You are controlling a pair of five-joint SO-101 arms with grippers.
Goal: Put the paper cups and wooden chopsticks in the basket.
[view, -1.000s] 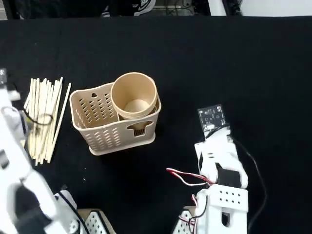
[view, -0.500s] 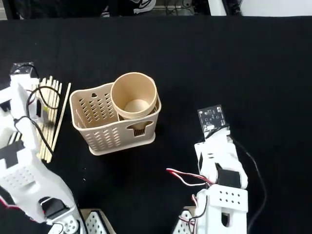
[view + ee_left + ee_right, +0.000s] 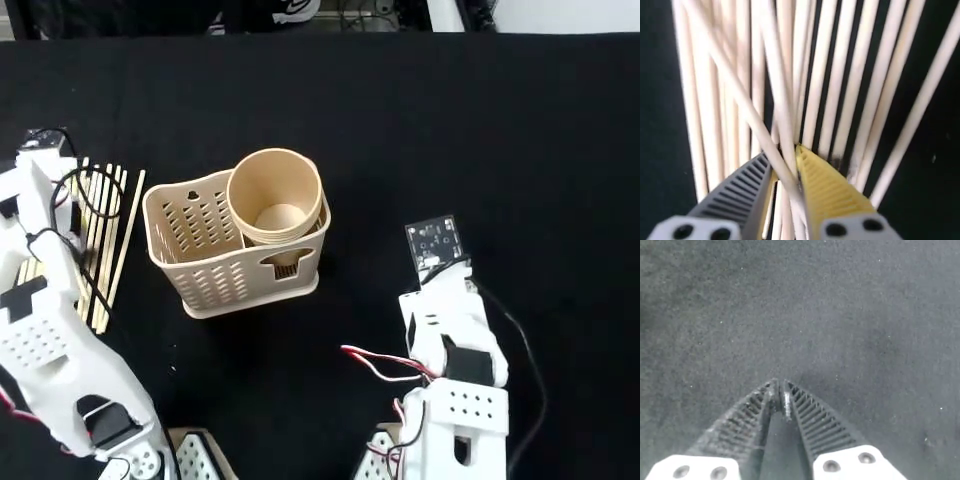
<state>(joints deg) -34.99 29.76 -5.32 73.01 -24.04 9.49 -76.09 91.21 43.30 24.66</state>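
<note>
wooden chopsticks (image 3: 112, 235) lie in a loose, partly crossed heap on the black table (image 3: 450, 130), beside the basket (image 3: 215, 280) and apart from it. none is in the basket yet. the left gripper (image 3: 782, 157) is down in the heap, its jaws drawn narrow with a stick or two pinched between them. one paper cup (image 3: 275, 190) stands upright in one end of the basket; whether more are nested inside it cannot be told. the step in hand appears to be the first pickup of chopsticks. the next move likely calls for a lift clear of the heap without dragging neighbours, then a carry over the basket's open half. count: one basket, one visible cup, well over a dozen sticks, overlap preventing an exact tally. the right gripper (image 3: 778, 390) rests closed over bare cloth, well apart.
</note>
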